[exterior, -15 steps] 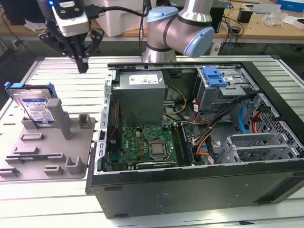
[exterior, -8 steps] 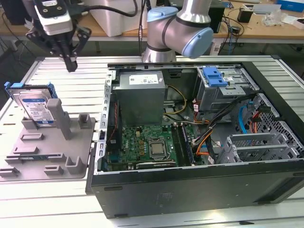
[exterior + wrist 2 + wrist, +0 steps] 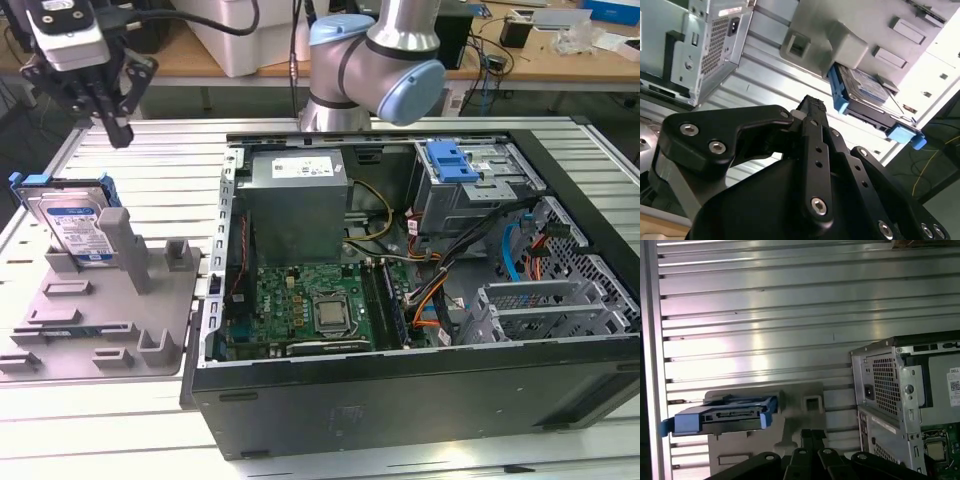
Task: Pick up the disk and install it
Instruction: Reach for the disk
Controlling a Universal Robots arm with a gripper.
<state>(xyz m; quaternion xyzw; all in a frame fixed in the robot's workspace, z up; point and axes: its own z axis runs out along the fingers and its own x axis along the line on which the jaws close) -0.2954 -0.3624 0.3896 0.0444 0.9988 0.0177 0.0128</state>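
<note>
- Leaning on edge in a grey plastic holder block (image 3: 120, 310), the flat silver hard-drive disk (image 3: 68, 228) with its blue-and-white label and blue rail frame sits below the jaws, a little toward the exterior view's left and well apart from them.
- The black gripper (image 3: 118, 135) hangs above it with its jaws pressed together, pinching nothing. I judge this to be the approach of the pick-up step, with the grasp not yet made.
- A grasp would call for the jaws to spread, line up across the disk's thin body, and come down squarely on it.
- The holder's upright grey post (image 3: 125, 245) stands just beside the disk, almost under the jaws, and looks the likeliest thing to foul a descent.
- Farther from the jaws, toward the exterior view's right, an open black computer case (image 3: 400, 385) lies on the slotted aluminium table (image 3: 100, 430). Inside it are a large grey metal power supply box (image 3: 297, 200) and a bare blue ribbed plastic bracket (image 3: 450, 160) on the drive cage.
</note>
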